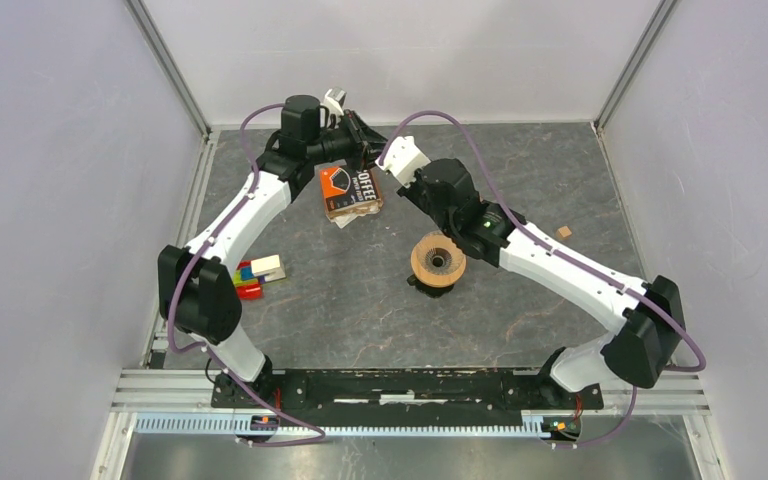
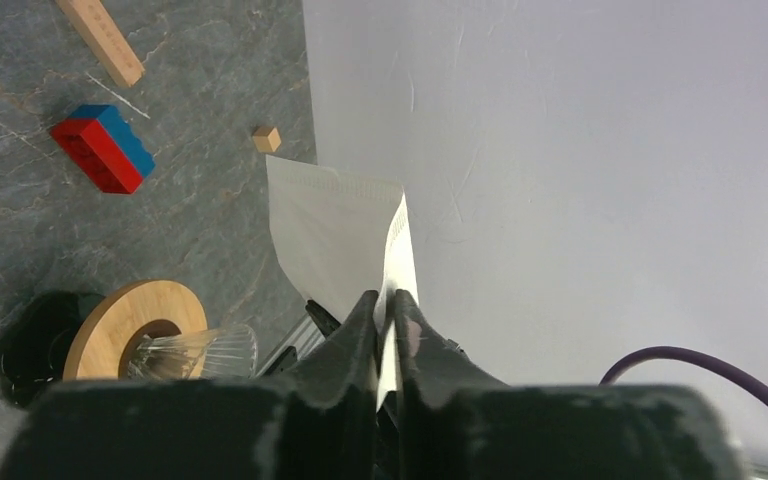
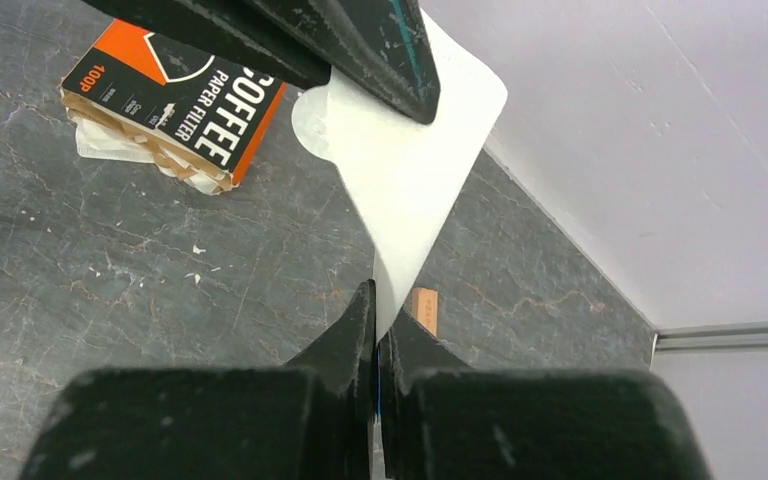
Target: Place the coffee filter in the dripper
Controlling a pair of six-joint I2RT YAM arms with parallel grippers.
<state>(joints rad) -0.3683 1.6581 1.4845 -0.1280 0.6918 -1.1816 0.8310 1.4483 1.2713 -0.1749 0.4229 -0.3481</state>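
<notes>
The coffee filter [image 3: 410, 170], a thin white paper fan, hangs in the air between both grippers near the back wall. My left gripper [image 2: 388, 310] is shut on one edge of it [image 2: 335, 235]; its dark fingers [image 3: 360, 40] show at the top of the right wrist view. My right gripper [image 3: 378, 312] is shut on the filter's narrow tip. In the top view the two grippers, left [image 1: 365, 145] and right [image 1: 387, 170], meet above the packet. The dripper [image 1: 437, 262], with a tan ribbed top and dark base, stands mid-table; it also shows in the left wrist view [image 2: 130, 315].
An orange-and-black "COFFEE" filter packet [image 1: 350, 190] lies under the grippers, also in the right wrist view [image 3: 175, 110]. Coloured bricks [image 1: 252, 275] lie at the left. A small wooden block [image 1: 563, 232] lies at the right. The back wall is close behind both grippers.
</notes>
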